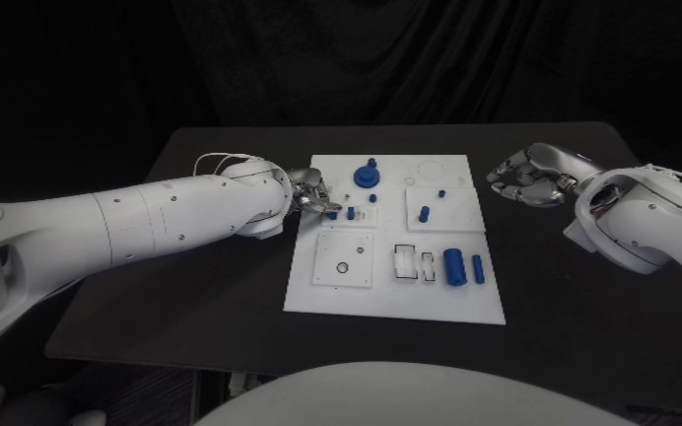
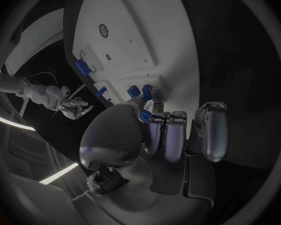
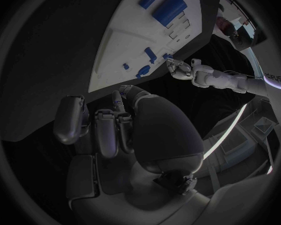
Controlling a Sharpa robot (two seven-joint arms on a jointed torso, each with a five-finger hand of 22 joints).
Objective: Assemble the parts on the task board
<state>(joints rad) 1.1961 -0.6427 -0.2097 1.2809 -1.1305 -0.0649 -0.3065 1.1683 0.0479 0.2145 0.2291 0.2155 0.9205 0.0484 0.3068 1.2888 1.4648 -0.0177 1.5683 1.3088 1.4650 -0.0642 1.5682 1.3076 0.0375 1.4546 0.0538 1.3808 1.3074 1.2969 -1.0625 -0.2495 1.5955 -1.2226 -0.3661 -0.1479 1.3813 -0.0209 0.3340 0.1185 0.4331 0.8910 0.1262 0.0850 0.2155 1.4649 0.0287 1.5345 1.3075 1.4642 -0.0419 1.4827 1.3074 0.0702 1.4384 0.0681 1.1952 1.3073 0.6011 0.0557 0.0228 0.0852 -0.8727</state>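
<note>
The white task board (image 1: 324, 288) lies mid-table. My left hand (image 1: 315, 196) is at its left edge, thumb and a fingertip (image 2: 156, 95) pinching a small blue part (image 2: 147, 92) that stands on the board beside another small blue part (image 2: 133, 91). A blue gear-like part (image 1: 367, 177) stands just beyond the hand. Two short blue pegs (image 1: 424, 214) sit on the right panel. A thick blue cylinder (image 1: 453, 264) and a slimmer blue cylinder (image 1: 478, 268) lie at the near right. My right hand (image 1: 529, 177) rests off the board's right edge, fingers curled in with nothing in them.
A square panel with a round hole (image 1: 343, 268) sits at the board's near left, with narrow slots (image 1: 405, 261) beside it. Bare black table (image 1: 199, 288) surrounds the board on all sides. My left forearm (image 1: 157, 219) crosses the table's left part.
</note>
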